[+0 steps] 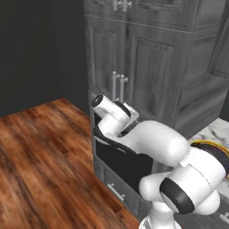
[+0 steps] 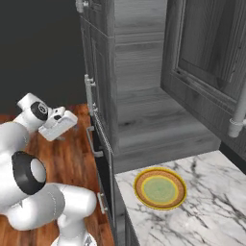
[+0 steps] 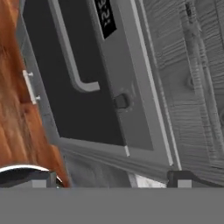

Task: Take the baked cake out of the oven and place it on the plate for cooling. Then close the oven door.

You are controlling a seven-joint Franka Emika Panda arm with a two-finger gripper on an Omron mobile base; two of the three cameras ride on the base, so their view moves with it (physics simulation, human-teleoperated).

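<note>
The gripper is spread wide, empty; the oven door is shut, the plate bare, everything left.

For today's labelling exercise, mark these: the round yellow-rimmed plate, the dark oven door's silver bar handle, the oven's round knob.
Round yellow-rimmed plate (image 2: pixel 139 198), right base view, on its rim.
Silver bar handle (image 3: pixel 70 61), hand view, mid-bar.
Round knob (image 3: pixel 121 101), hand view, its face.

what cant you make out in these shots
- The baked cake: the oven door is shut in the hand view, hiding the inside.
- The oven front in the left base view: mostly covered by the arm.
- The black display in the hand view: markings too blurred to read.
- The plate in the left base view: just a rim sliver behind the arm; the right base view shows it bare.
</note>
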